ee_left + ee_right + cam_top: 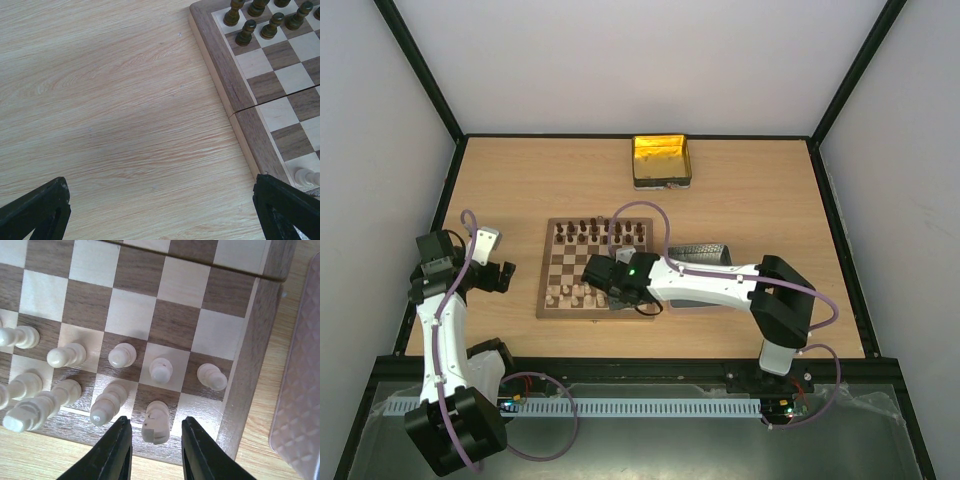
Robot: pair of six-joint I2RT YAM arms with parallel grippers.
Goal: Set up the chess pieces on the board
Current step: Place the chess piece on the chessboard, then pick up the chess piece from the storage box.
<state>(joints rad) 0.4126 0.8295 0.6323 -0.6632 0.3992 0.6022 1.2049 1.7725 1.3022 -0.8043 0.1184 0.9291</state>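
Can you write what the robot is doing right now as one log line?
right jaws: open around cream knight, back row of board, gaps both sides | left jaws: wide open, empty, over table beside board

Brown-and-cream checkered board, dark brown pieces, cream pieces, yellow-gold tin

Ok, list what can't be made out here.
- Top view: the right arm covers the near right corner of the board; the pieces under it are hidden.
- Top view: the dark pieces are too small to name.
- Top view: the grey tray is partly under that arm; its contents are unseen.
- Left wrist view: a pale piece is cut off by the frame edge and the right finger.
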